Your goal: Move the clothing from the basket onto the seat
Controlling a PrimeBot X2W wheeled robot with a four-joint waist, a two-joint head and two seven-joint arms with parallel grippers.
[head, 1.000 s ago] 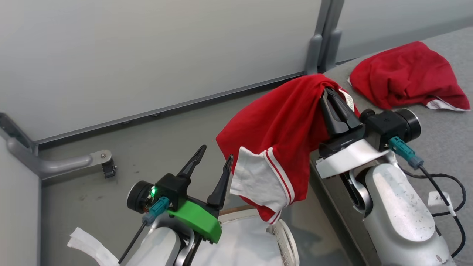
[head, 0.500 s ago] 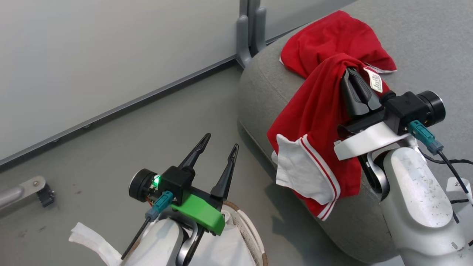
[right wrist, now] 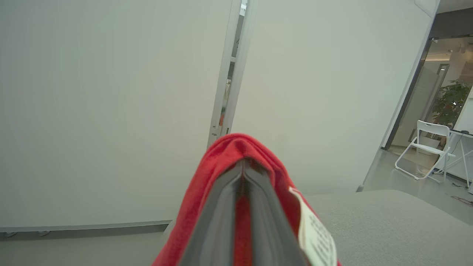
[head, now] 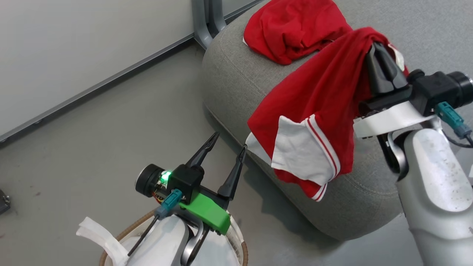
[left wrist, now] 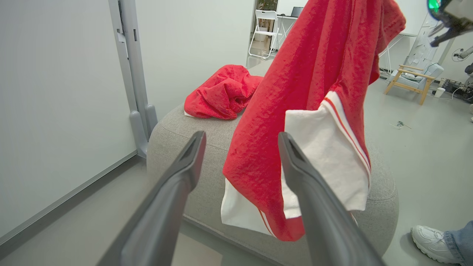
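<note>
Over the seat (head: 236, 74), my right claw (head: 376, 48) is clamped on a hanging red garment (head: 314, 96); my left claw (head: 230, 141) stands wide open, empty, by the basket (head: 243, 253)

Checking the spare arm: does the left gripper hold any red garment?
No, the left gripper stands open and empty, apart from the hanging red garment.

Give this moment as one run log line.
right gripper: shut on red garment | red garment: hanging by seat | left gripper: open, empty
</note>
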